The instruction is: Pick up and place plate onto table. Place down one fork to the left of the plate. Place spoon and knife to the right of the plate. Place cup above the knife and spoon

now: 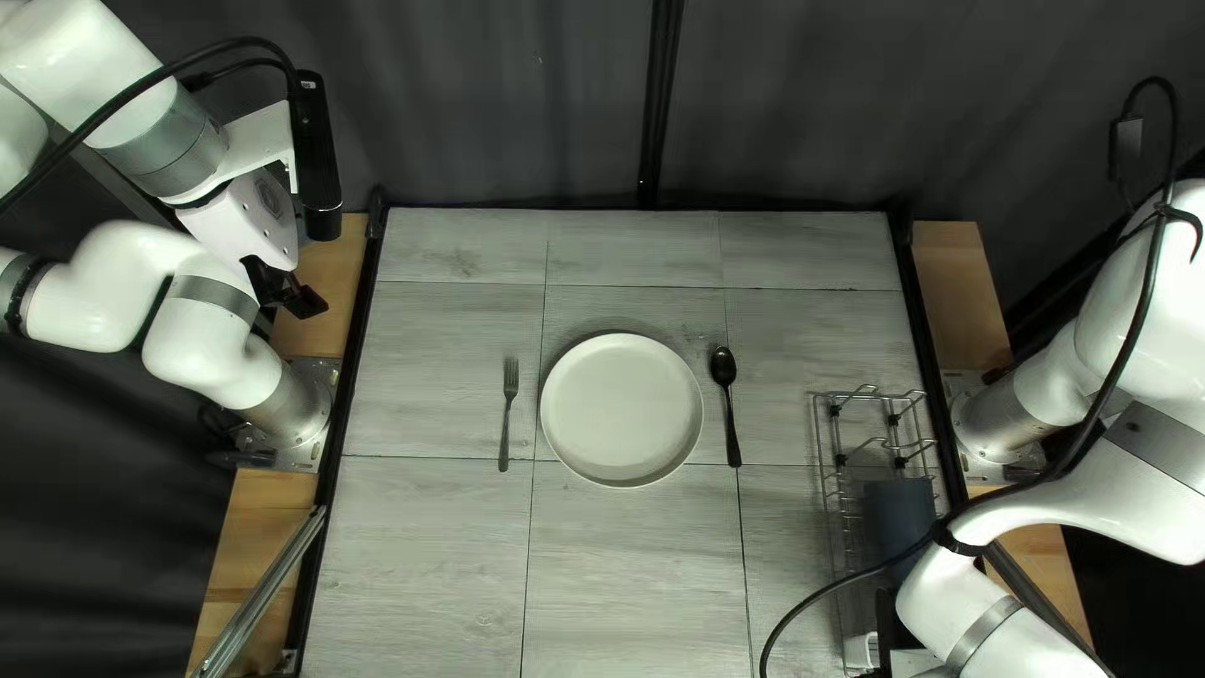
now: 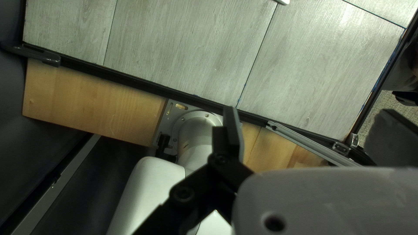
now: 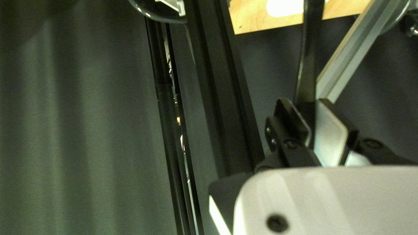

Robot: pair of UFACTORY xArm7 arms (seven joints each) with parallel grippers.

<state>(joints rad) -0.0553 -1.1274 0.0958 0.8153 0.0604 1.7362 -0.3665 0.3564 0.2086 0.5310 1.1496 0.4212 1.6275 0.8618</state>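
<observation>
Between the fingers of the right gripper (image 3: 315, 103), right wrist view: long, slim black knife (image 3: 309, 56), pinched from both sides, its length running out ahead past the fingertips and across a pale wooden strip (image 3: 248, 21). Over by the table's left edge, top left view: left gripper (image 1: 301, 299), fingers spread wide, nothing held between them. Middle of the pale grey wood-look table (image 1: 414, 565): round off-white plate (image 1: 621, 411), flat, well apart from the left gripper's fingers. Just left of it, slender dull-metal fork (image 1: 508, 408), tines toward the far edge. Just right of it, glossy black spoon (image 1: 724, 367), bowl likewise toward the far edge. Neither touches the plate. At the right of the same view, silvery wire rack (image 1: 822, 433); in it, a dark blue-grey thing (image 1: 898, 515), partly behind a black cable (image 1: 829, 586); cannot tell what.
</observation>
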